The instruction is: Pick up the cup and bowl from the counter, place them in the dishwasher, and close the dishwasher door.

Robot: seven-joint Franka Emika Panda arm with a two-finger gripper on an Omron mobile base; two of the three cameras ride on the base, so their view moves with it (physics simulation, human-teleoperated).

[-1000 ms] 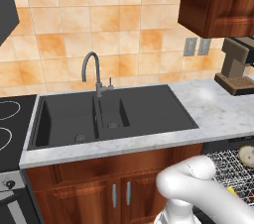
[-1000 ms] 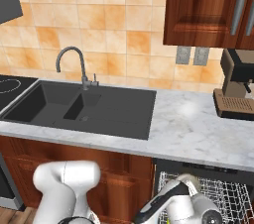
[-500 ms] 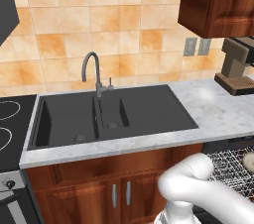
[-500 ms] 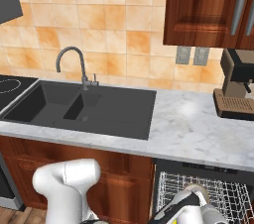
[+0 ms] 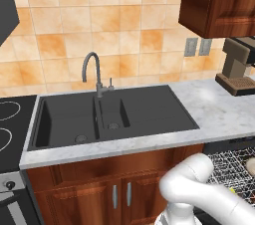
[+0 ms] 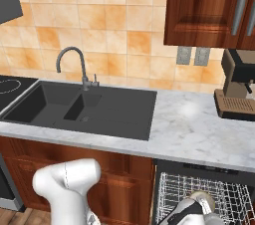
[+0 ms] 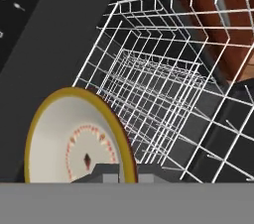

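Observation:
My gripper (image 7: 118, 172) is shut on the rim of the bowl (image 7: 74, 139), which is off-white inside with a mustard-brown rim and a ring of red dots. I hold it tilted on edge over the dishwasher's white wire rack (image 7: 163, 84). The dishwasher door (image 7: 44, 34) hangs open, its dark panel with small icons lying beside the bowl. From the right base view the rack (image 6: 174, 189) sits pulled out under the counter (image 6: 189, 124), with my hand low over it. The cup is out of view.
A dark double sink (image 5: 109, 114) with a curved tap (image 5: 92, 72) is set in the counter. A coffee machine (image 6: 239, 89) stands at the far right, a stove top (image 5: 10, 124) at the left. Reddish cabinet doors (image 5: 114, 194) run below.
My hand has sunk a little lower toward the rack with the bowl still in it. The base views have not shifted.

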